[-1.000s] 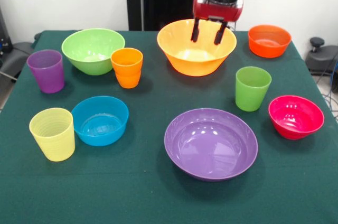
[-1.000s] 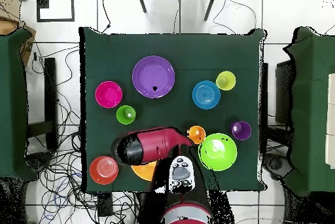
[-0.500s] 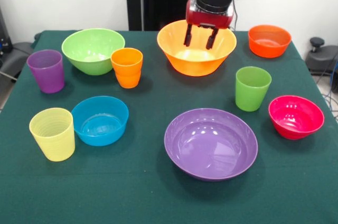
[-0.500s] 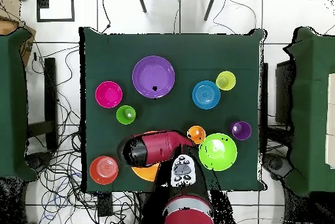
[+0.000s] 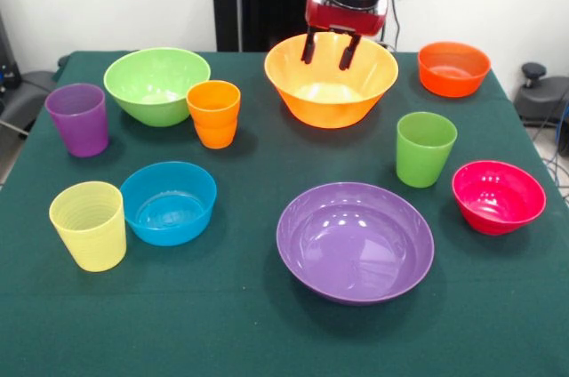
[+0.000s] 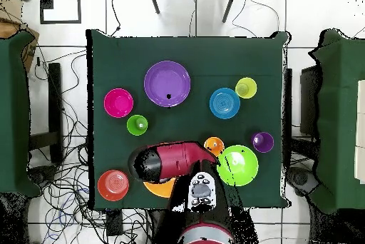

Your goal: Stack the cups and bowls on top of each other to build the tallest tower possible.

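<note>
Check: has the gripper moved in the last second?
Yes. In the front view the gripper has shifted left and up against the orange-yellow bowl.

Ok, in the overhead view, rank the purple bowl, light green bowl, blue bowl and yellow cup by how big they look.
1. Purple bowl
2. Light green bowl
3. Blue bowl
4. Yellow cup
The steps are clear, with no near ties.

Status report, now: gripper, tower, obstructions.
Gripper open, empty, above the orange-yellow bowl. No tower: purple bowl and every other cup and bowl stand apart on the table. Nothing blocking the orange-yellow bowl.
</note>
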You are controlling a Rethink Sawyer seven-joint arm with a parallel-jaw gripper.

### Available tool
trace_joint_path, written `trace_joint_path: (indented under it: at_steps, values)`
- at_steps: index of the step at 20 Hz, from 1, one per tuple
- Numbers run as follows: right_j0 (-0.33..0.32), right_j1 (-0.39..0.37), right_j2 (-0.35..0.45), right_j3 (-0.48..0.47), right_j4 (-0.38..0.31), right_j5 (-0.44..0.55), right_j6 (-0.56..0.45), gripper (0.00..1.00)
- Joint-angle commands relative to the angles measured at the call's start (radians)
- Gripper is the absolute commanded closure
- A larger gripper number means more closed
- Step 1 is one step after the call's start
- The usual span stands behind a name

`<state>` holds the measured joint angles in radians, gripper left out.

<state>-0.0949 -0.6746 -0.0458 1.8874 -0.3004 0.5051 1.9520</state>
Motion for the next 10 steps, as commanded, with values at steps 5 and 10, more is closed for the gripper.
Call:
trace_joint_path:
  at_steps: [5, 10]
  values:
    - [-0.01, 0.026, 0.05, 0.017, -0.033, -0.069, 0.058, 0.0]
    - [0.006, 0.033, 0.062, 0.007, -0.021, -0.053, 0.061, 0.0]
